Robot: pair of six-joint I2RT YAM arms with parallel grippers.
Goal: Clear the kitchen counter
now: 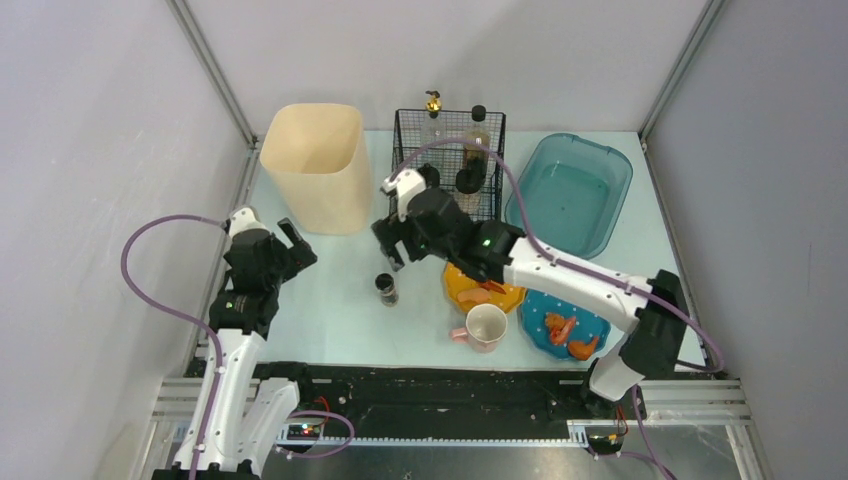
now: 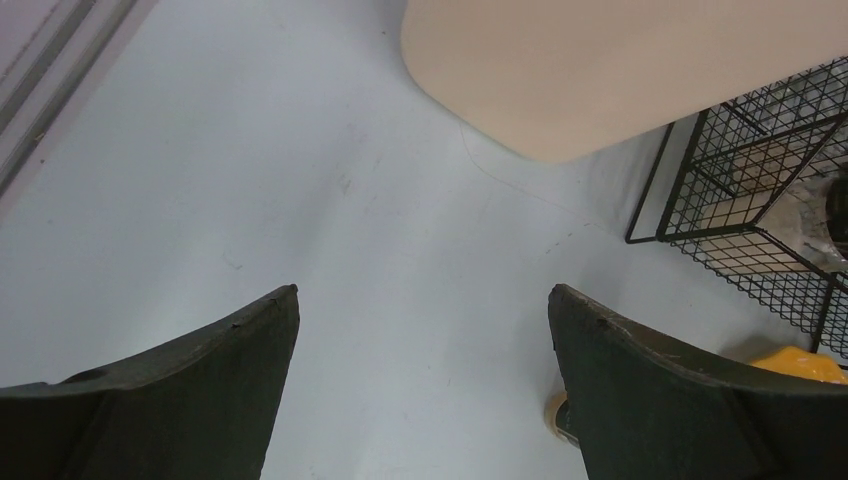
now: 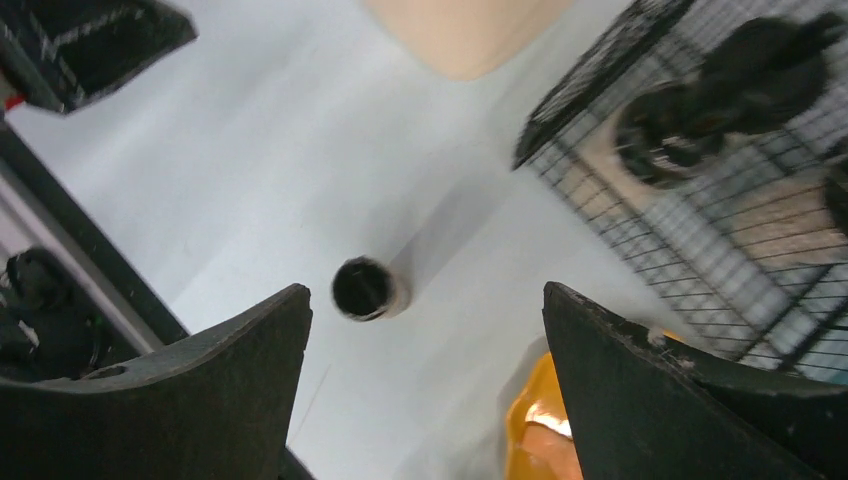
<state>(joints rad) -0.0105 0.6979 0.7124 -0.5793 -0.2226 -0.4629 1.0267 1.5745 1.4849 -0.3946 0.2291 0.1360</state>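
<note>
Nearest my bases: the kitchen counter (image 1: 335,325), a flat rectangular top, pale mint-blue, smooth and matte, with a black rail along its front edge. It lies under both grippers and neither one touches it.

On the near right part of the counter:
- pink mug (image 1: 486,326), round, mouth up, handle to its left.
- blue plate (image 1: 548,318), just right of the mug, carrying glossy orange pieces; I cannot tell what they are.
- orange dish (image 1: 468,290), just behind the mug, partly hidden by my right arm.

Mid counter:
- small jar (image 1: 386,288), cylindrical with a dark top, standing upright and alone on bare surface.
- My right gripper (image 1: 390,250) hangs above and just behind the jar, jaws spread wide, nothing between them. The right wrist view shows the jar's round top low between the two dark fingers, apart from both.
- My left gripper (image 1: 298,244) hovers over the left side of the counter, jaws spread fully, holding nothing. Its fingers are dark with a rough texture.

Far side, left to right:
- cream bin (image 1: 318,165), tall, smooth-walled, open at the top, with rounded corners.
- black wire basket (image 1: 450,160), a square-mesh grid holding upright bottles.
- translucent teal tub (image 1: 570,190), shallow, with rounded corners.
</note>
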